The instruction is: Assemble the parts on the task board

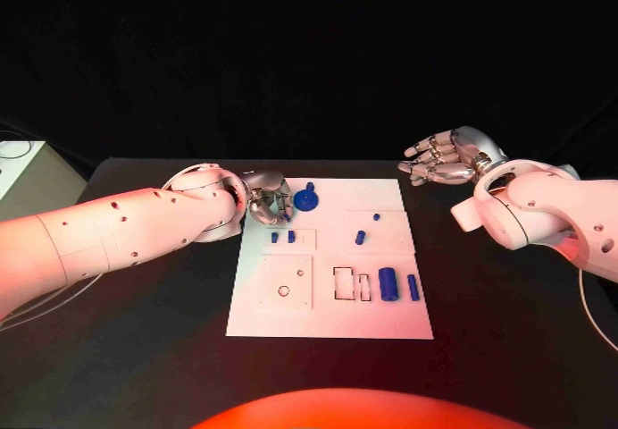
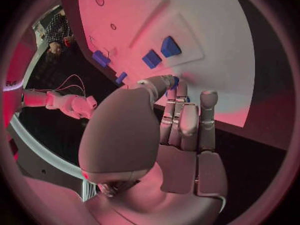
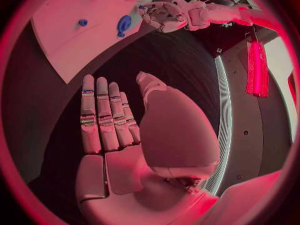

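Item 1, your left hand (image 1: pixel 267 204): it sits at the far-left corner region of the task board (image 1: pixel 387 322), fingers curled inward. In the left wrist view the fingertips (image 2: pixel 164 81) close together against something small and blue, but you cannot tell whether a part is actually gripped.

Item 2, round blue part with a handle (image 1: pixel 306 198): just beside your left hand, on the board's far edge, touching or nearly touching the fingers.

Item 3, two small blue blocks (image 1: pixel 282 237): just below your left hand on the board, side by side.

Item 4, small blue pegs (image 1: pixel 361 238): farther from the left hand, toward the board's middle, one beyond the other.

Item 5, blue cylinders (image 1: pixel 389 284): farthest from the left hand, lying next to rectangular cut-outs (image 1: pixel 344 282) at the board's near side.

Item 6, your right hand (image 1: pixel 436 157): well apart from the board, off its far-right corner above the black table (image 1: pixel 515 304), fingers extended and apart, holding nothing.
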Available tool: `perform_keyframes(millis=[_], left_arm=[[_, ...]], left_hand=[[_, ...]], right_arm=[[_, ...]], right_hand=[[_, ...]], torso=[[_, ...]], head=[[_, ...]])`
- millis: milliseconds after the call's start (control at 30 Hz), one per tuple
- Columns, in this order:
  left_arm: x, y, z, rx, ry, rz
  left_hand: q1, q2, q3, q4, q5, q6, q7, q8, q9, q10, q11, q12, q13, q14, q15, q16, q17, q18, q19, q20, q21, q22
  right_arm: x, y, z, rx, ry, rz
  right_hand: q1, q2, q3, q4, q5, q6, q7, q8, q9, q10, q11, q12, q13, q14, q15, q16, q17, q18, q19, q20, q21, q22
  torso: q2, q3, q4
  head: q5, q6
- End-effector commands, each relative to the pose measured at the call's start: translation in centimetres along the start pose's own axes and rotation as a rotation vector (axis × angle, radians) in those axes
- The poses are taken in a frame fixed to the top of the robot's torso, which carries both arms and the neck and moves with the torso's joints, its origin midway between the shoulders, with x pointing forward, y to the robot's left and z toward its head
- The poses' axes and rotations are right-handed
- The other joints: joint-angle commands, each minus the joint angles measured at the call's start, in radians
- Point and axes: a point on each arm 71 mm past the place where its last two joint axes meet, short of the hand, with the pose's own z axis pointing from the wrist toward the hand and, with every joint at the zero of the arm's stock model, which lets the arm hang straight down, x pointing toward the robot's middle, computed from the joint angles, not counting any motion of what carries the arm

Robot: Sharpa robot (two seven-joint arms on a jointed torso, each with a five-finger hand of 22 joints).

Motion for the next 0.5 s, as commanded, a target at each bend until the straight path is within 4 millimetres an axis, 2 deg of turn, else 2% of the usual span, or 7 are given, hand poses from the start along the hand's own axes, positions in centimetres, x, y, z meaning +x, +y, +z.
perform_keyframes(millis=[33, 500], left_arm=[[0.6, -0.19, 0.13, 0.003, 0.04, 0.006], [0.98, 0.0, 0.33, -0.021, 0.06, 0.023]], left_hand=[[-0.006, 0.005, 0.003, -0.002, 0.002, 0.008, 0.0, -0.001, 0.001, 0.007, -0.002, -0.003, 0.001, -0.003, 0.004, 0.0, 0.002, -0.015, -0.007, 0.001, -0.003, -0.001], [-0.009, 0.006, 0.0, -0.006, -0.001, 0.013, -0.002, -0.001, 0.005, 0.02, -0.005, -0.004, 0.006, 0.0, 0.002, 0.002, 0.008, -0.015, -0.008, 0.001, -0.005, -0.002]], right_arm=[[0.11, 0.12, -0.02, -0.016, 0.012, -0.005], [0.09, 0.1, -0.06, -0.015, 0.012, -0.005]], right_hand=[[0.008, 0.001, 0.006, 0.001, 0.007, 0.0, 0.019, 0.003, -0.001, 0.005, 0.001, -0.004, -0.001, -0.002, 0.003, -0.003, -0.001, 0.006, -0.004, 0.001, 0.002, -0.001], [0.008, 0.001, 0.006, 0.001, 0.007, 0.0, 0.019, 0.003, -0.001, 0.005, 0.001, -0.004, -0.001, -0.002, 0.003, -0.003, -0.001, 0.006, -0.004, 0.001, 0.002, -0.001]], torso=[[0.001, -0.0004, -0.0008], [0.0, -0.0001, 0.0]], head=[[-0.001, -0.001], [-0.003, -0.004]])
